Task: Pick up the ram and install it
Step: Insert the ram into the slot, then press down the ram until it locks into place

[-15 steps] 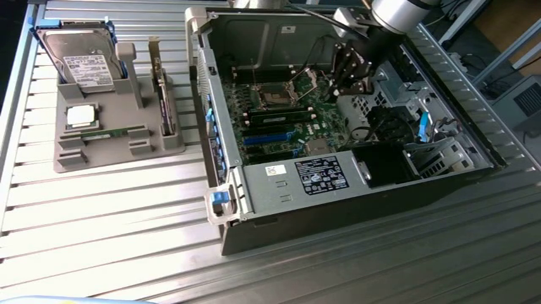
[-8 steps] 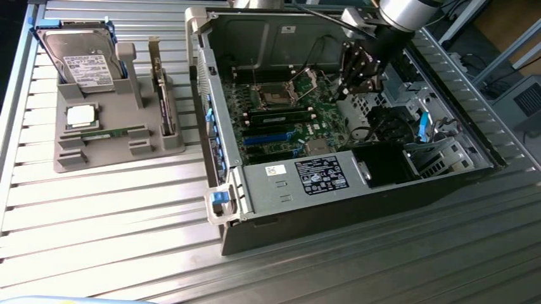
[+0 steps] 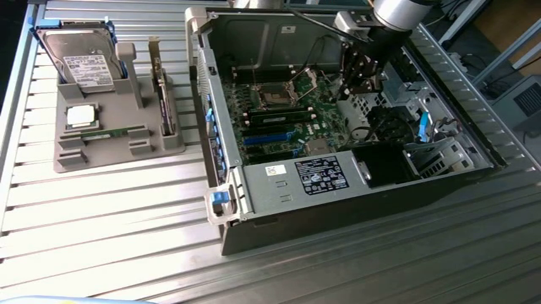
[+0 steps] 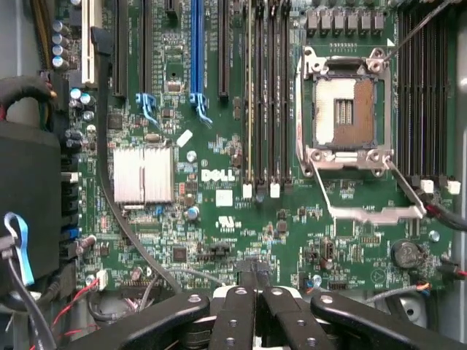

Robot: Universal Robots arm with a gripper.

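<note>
A ram (image 3: pixel 108 134), a thin green stick, lies flat in the grey holder (image 3: pixel 76 158) at the exterior view's left, far from the arm. My gripper (image 3: pixel 346 94) hangs inside the open computer case (image 3: pixel 253 190), over the motherboard (image 4: pixel 219 219) on the side at the exterior view's right. Its black fingers (image 4: pixel 241 306) are pressed together with nothing between them. The long memory slots (image 4: pixel 266 95) run beside the open, bare processor socket (image 4: pixel 343 109). One slot (image 3: pixel 283 118) seems to hold a stick on edge.
The holder also carries a hard drive (image 3: pixel 85 60), a square silver processor chip (image 3: pixel 81 115) and an upright expansion card (image 3: pixel 161 95). Inside the case are a heatsink (image 4: pixel 143 175), blue card slots (image 3: pixel 270 136), loose cables (image 4: pixel 14 240) and a drive cage (image 3: pixel 435 158).
</note>
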